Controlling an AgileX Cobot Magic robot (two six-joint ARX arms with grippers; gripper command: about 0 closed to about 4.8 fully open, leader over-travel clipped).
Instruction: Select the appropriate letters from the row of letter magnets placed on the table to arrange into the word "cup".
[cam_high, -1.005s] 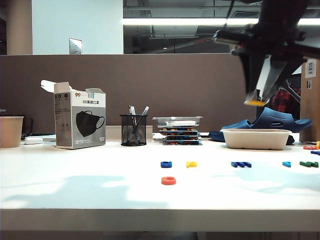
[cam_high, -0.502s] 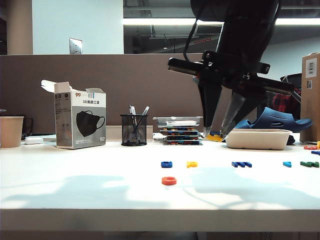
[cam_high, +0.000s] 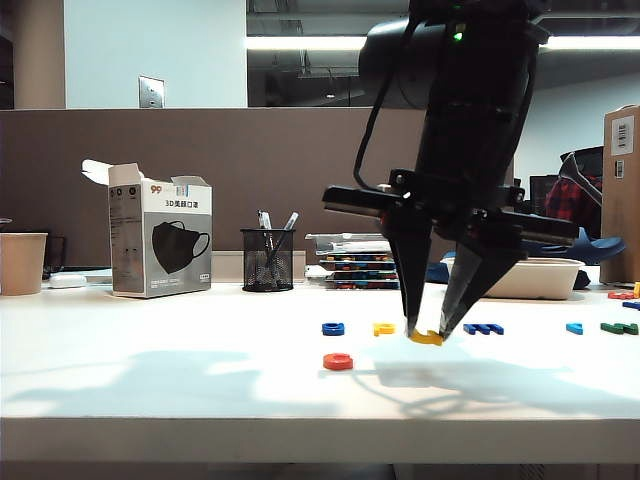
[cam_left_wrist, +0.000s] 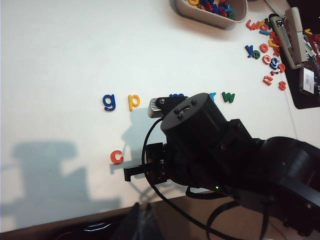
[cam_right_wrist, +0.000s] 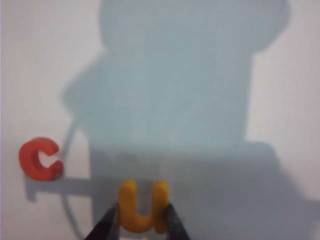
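- Two arms belong to this rig, but only the right one shows in the exterior view: its gripper (cam_high: 427, 334) points down at the table (cam_high: 150, 380), low over the white top, right of the red "c" (cam_high: 337, 361).
- Right gripper's jaws are closed part-way on the yellow "u" (cam_right_wrist: 142, 206); in the right wrist view the two dark fingertips (cam_right_wrist: 106, 226) press the letter's outer sides. In the exterior view the "u" sits just above the table; whether it touches, I cannot tell.
- Red "c" lies flat on the table, alone in front of the row of letter magnets (cam_high: 480, 328) and near the held "u", apart from it.
- Yellow "p" (cam_left_wrist: 133, 101) lies in the row behind, just beside a dark blue "g" (cam_left_wrist: 108, 101).
- Farther along that row a green "w" (cam_left_wrist: 228, 97) shows; the right arm's black body hides the letters between.
- Left gripper shows only as blurred dark fingers at the bottom edge of the left wrist view; its wrist camera looks down on the table from well above.
- Off to the side sit a pale tray (cam_high: 540, 277) of letters, a black mesh pen cup (cam_high: 267, 260), and a face-mask box (cam_high: 160, 240).
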